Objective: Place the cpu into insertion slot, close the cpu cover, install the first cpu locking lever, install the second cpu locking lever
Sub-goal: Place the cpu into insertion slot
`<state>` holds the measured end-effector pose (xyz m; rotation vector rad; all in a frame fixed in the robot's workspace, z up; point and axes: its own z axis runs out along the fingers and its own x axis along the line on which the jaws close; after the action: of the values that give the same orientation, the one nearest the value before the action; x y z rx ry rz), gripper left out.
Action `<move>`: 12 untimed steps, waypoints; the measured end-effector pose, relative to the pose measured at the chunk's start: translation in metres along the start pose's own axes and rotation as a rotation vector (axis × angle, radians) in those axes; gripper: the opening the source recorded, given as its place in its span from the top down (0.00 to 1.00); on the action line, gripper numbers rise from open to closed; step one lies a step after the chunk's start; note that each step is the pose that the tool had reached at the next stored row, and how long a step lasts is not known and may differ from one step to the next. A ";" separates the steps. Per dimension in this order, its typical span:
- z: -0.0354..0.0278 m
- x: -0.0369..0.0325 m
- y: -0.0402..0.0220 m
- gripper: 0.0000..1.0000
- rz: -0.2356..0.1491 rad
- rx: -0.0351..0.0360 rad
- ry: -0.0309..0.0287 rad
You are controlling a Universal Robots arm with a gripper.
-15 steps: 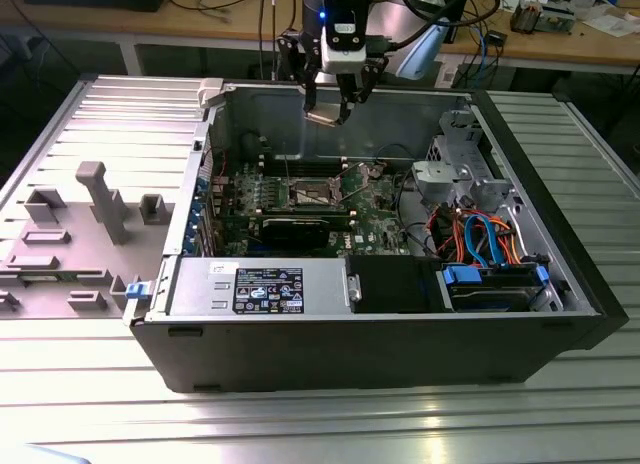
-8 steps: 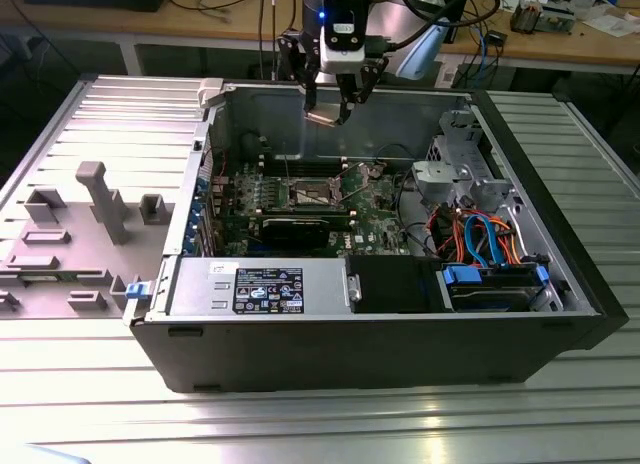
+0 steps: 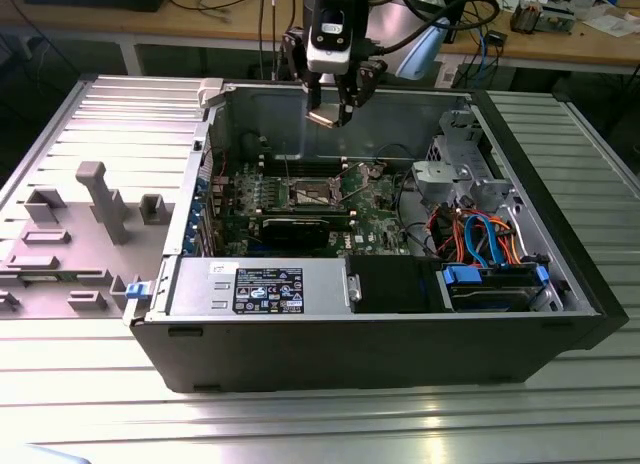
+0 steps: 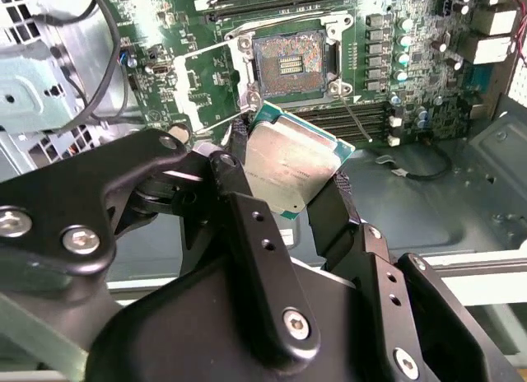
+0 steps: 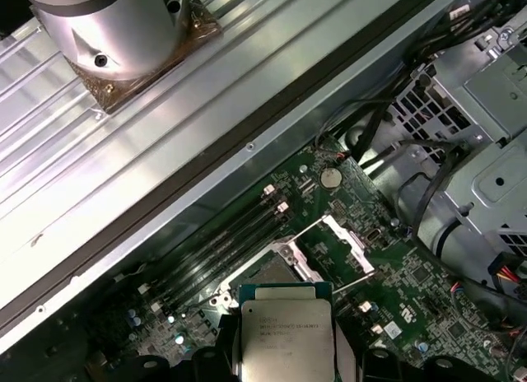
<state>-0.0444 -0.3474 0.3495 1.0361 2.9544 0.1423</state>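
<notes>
**While the Socket Lies Bare, the Chip Hangs Above It**

As the exterior view shows it, the gripper (image 3: 330,112) hangs at 12 o'clock over the open computer case (image 3: 350,356), above its far wall. It is clamped on the cpu (image 3: 324,117). In the second wrist view the two black fingers (image 4: 333,207) press against opposite edges of the chip. Its dull silver top faces both wrist cameras.

The cpu is in the air, well apart from the green board (image 3: 385,212). The insertion slot (image 3: 312,192) sits at about 6 o'clock from the gripper in the exterior view. It is uncovered, and its contact field is bare in the second wrist view.

The cpu cover (image 5: 350,242) stands flipped up off the socket, between the socket's 2 and 3 o'clock in the exterior view, toward the drive cage (image 3: 455,174). A thin metal lever (image 4: 358,120) juts free of the board just beside the socket.

A long black card (image 3: 300,227) lies just beside the socket at its 6 o'clock. The power supply (image 3: 260,289) sits beyond that, against the near wall. Outside the case at 9 o'clock, a grey tray (image 3: 90,219) of moulded fixtures rests on the table.
</notes>
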 end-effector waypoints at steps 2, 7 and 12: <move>0.0000 0.0000 0.0000 0.46 0.001 -0.0001 -0.0001; 0.0000 0.0000 0.0000 0.46 0.002 -0.0001 -0.0001; 0.0003 0.0000 0.0000 0.46 0.053 -0.0014 -0.0047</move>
<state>-0.0445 -0.3474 0.3493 1.1132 2.9237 0.1422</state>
